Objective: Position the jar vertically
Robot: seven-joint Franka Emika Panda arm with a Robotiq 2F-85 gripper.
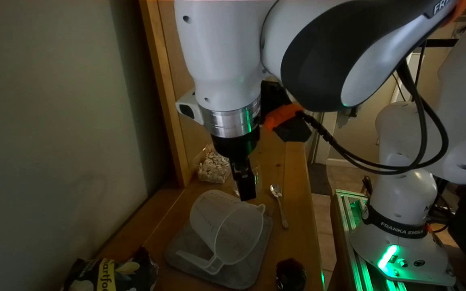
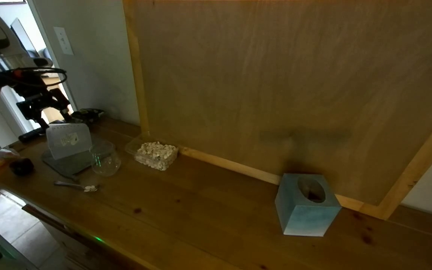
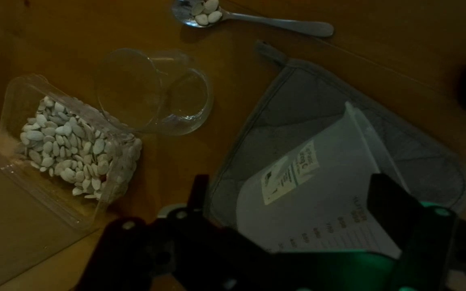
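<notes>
Your Robotiq gripper, bottom of wrist view, has jaws apart; measuring jug lies sideways: grasping and uprighting apparently remain.

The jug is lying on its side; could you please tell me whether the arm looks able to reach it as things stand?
Probably yes: the gripper is open over the jug, nothing visible blocks its way, and the glass stands apart.

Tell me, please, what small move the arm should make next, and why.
I would probably ease the open fingers lower toward the jug: it lies on its side on the grey pot holder, and the wrist view shows much of it between the fingers, which do not appear to grip it.
</notes>
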